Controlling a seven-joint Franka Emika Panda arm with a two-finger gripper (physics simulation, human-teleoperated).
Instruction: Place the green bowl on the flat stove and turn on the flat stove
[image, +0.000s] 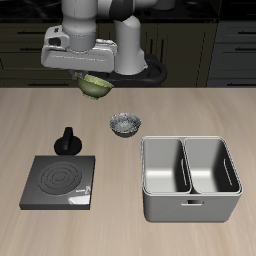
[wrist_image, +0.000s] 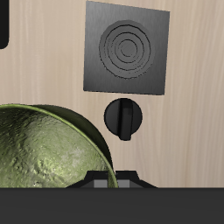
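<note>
— Wrist view: why was the green bowl (wrist_image: 44, 149) raised?
— The gripper (image: 92, 80) grasped it by its rim, aloft behind the flat stove (image: 60, 182), apparently for carrying across.

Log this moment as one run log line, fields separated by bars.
phase: carry | gripper: shut on green bowl, lifted above table | flat stove: bare, knob untouched | next: lower bowl onto stove
</note>
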